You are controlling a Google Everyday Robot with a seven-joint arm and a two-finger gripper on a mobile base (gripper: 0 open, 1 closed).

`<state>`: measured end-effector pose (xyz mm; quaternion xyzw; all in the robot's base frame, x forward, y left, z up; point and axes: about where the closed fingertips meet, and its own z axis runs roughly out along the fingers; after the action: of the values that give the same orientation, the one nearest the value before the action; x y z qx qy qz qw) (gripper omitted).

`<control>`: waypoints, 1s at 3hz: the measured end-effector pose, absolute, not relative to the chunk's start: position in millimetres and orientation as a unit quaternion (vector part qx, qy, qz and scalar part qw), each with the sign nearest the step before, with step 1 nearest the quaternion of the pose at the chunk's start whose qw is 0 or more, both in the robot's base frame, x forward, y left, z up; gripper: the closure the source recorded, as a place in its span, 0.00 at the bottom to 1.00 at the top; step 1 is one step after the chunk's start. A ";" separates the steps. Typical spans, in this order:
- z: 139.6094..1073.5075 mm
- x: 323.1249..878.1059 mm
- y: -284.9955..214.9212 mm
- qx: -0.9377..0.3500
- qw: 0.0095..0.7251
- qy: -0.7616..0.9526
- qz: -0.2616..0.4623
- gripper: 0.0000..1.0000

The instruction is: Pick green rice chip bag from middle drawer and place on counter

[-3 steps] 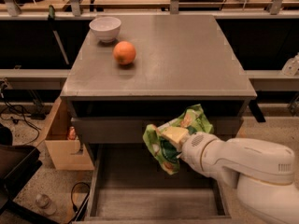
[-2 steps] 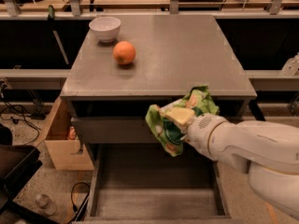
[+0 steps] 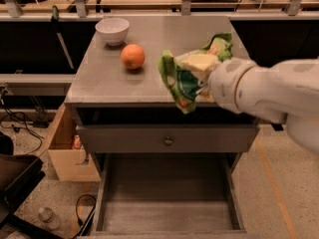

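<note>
The green rice chip bag (image 3: 192, 76), crinkled light green with a dark green logo, hangs in the air over the front right part of the counter (image 3: 149, 39). My gripper (image 3: 205, 79) is shut on the bag, at the end of the white arm coming in from the right; the bag covers most of it. The middle drawer (image 3: 164, 203) is pulled open below, and its plank floor is bare.
An orange (image 3: 133, 57) and a white bowl (image 3: 112, 30) sit on the counter's left half. A closed drawer front with a round knob (image 3: 168, 140) lies above the open drawer. A cardboard box (image 3: 65, 153) and a bottle (image 3: 47, 215) are on the floor at left.
My arm has lifted the bag up and away from the drawer, from in front of the drawer fronts to above the counter's front right edge.
</note>
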<state>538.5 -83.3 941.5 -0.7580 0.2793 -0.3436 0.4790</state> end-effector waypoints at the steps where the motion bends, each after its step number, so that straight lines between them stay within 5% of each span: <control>1: 960.5 587.2 -89.4 -0.764 0.499 0.273 -0.305 1.00; 2: 950.3 638.5 -76.5 -0.798 0.485 0.261 -0.244 1.00; 3: 947.6 682.0 -117.7 -0.825 0.430 0.273 -0.246 0.83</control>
<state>682.0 -117.7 947.6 -0.8249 0.2726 -0.2462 0.4297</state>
